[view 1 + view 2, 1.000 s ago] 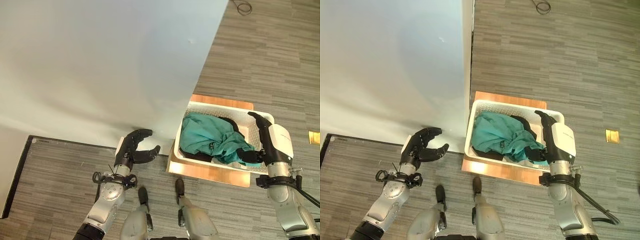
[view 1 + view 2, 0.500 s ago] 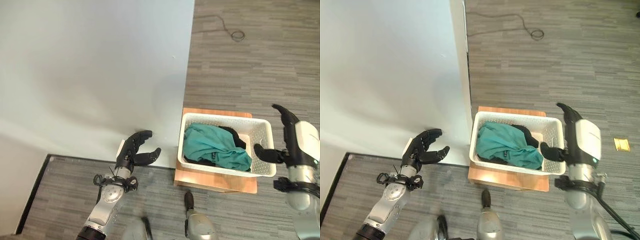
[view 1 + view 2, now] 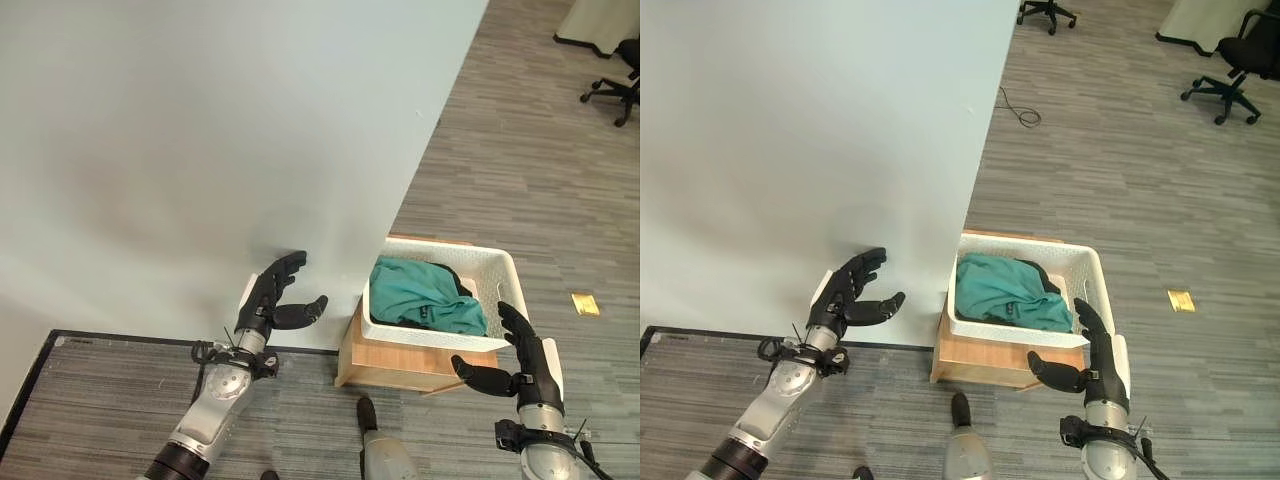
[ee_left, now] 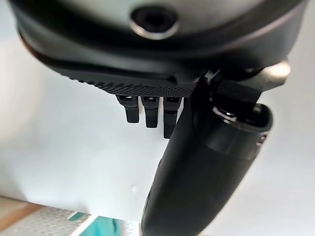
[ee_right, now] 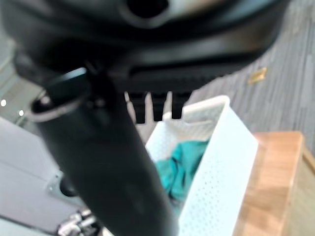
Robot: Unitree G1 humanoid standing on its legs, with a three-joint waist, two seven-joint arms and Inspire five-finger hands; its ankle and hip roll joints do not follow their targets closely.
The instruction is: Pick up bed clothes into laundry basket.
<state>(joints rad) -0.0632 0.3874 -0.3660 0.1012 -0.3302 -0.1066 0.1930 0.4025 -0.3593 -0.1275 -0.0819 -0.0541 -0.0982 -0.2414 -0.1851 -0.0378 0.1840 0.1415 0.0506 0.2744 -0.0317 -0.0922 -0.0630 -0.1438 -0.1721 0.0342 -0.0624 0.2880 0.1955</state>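
**Right hand out of basket, clothes left inside**

Change vs 1.0 s ago: the right hand (image 3: 1092, 362) was down in the laundry basket (image 3: 1087, 276) on the teal bed clothes (image 3: 1008, 292); at 0.5 s ago it was off them, just outside the basket's right wall; now it hangs below the basket's near right corner, fingertips over the rim, holding nothing. Fingers straight and spread, thumb stuck out toward the robot's left. The whole view has also swung, so the camera moved; basket and its support read as unmoved relative to each other.

Left hand (image 3: 268, 300) same pose as before: fingers loosely splayed, thumb apart, empty, held in front of the lower edge of the pale sheet surface (image 3: 200, 130).

Clothes: teal heap with a dark piece under it, filling the basket's left and middle; right end shows bare perforated wall.

Edges: basket sits on a wooden platform (image 3: 980, 360), platform's left side just beside the pale surface's corner. Black frame edge (image 3: 120, 340) runs along the base of that surface.

Room: grey plank floor (image 3: 1160, 200) to the right and beyond the basket, office chairs (image 3: 1230, 45) well away at the far end, a small yellow tag (image 3: 1180, 298) on the floor right of the basket
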